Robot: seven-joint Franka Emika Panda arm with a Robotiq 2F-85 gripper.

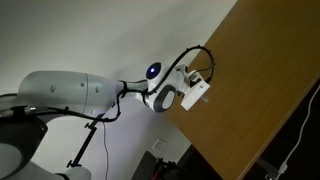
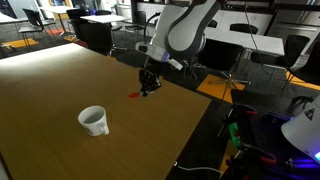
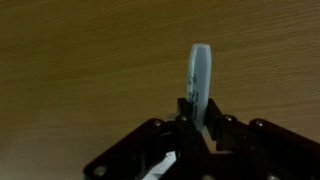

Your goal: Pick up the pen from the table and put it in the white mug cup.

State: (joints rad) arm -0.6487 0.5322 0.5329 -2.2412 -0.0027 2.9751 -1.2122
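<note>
Now pen (image 3: 201, 75) clamped in gripper (image 3: 198, 122); print (image 3: 190, 88) blurred, unreadable.

Above table (image 2: 50, 85), pincer (image 2: 148, 88) holds pen (image 2: 135, 95), mug (image 2: 93, 120) apart

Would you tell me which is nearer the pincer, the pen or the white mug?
The pen: it sits in the pincer, while the white mug stands well apart on the table.

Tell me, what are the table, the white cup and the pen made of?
The table looks like wood or wood-look laminate: light brown, matte, with faint grain streaks. The white mug cup seems to be glazed ceramic, perhaps plastic: smooth, plain white, thick rim. The pen looks like plastic: its pale end is smooth and rounded.
</note>
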